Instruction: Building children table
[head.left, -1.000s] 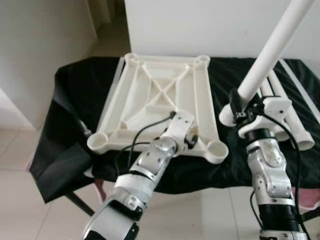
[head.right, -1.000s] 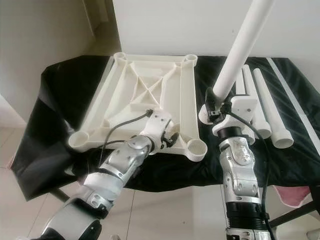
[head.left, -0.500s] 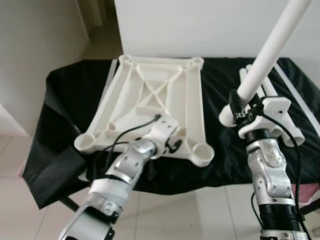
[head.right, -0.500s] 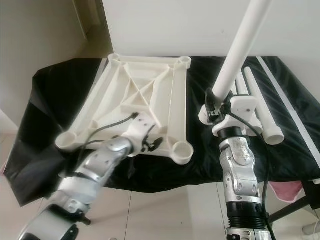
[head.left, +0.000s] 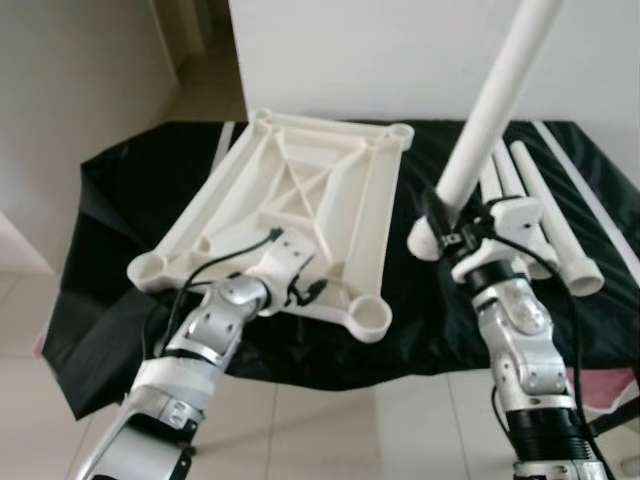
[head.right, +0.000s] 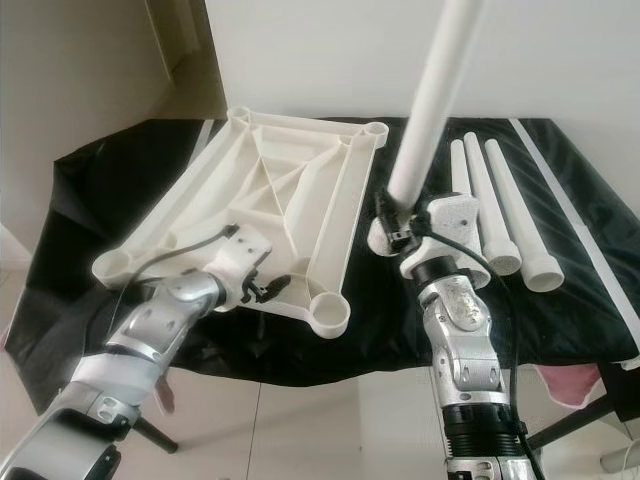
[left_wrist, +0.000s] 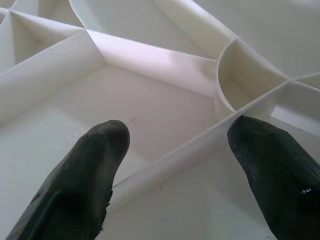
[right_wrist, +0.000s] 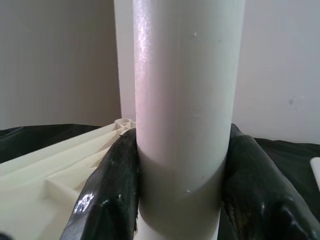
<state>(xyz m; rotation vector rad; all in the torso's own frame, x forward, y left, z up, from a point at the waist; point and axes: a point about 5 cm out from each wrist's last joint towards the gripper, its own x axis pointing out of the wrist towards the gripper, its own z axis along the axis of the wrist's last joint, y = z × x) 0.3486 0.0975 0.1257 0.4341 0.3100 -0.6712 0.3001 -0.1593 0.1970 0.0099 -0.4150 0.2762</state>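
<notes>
The tabletop (head.left: 300, 205) lies underside up on the black cloth (head.left: 130, 190), its corner socket (head.left: 368, 318) exposed. The left gripper (left_wrist: 175, 150), fingers wide astride a rib, drags and turns it. The right gripper (right_wrist: 177, 190) clamps 1 leg (head.left: 495, 95) upright, likely for that socket; 3 legs (head.left: 545, 215) wait alongside.

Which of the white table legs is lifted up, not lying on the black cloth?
The table leg gripped by the right gripper, standing nearly upright. The other three legs lie flat on the black cloth.

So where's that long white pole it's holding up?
The white pole is clamped in the right tool, rising up and to the right above the black-covered table, between the upside-down tabletop and three loose legs.
</notes>
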